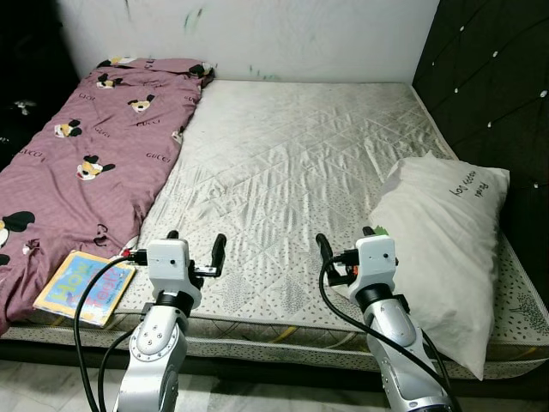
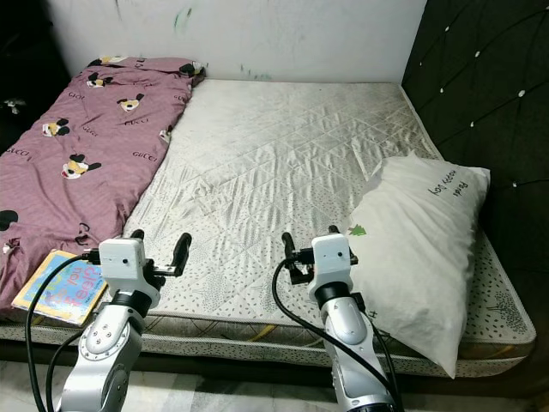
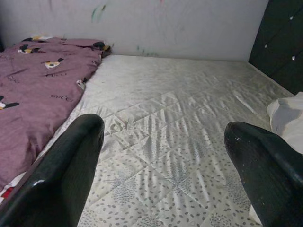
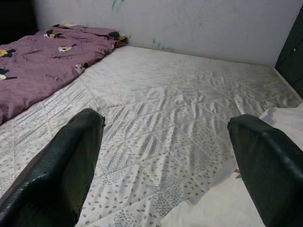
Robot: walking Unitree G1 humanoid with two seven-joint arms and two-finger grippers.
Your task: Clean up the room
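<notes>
Both the left gripper [image 1: 196, 245] and right gripper [image 1: 347, 244] hover released over the mattress's [image 1: 292, 163] near edge, a white pillow [image 1: 446, 249] along its right edge, a purple blanket [image 1: 81, 163] along its left.

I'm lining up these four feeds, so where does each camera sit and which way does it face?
Left eye: head, looking down at the mattress; both arms, left claw, right claw.
Right eye: same scene as the left eye.
Left wrist: along open fingers toward the far wall.
Right wrist: along open fingers; pillow beside.
Both wrists share mattress, blanket, wall.
</notes>
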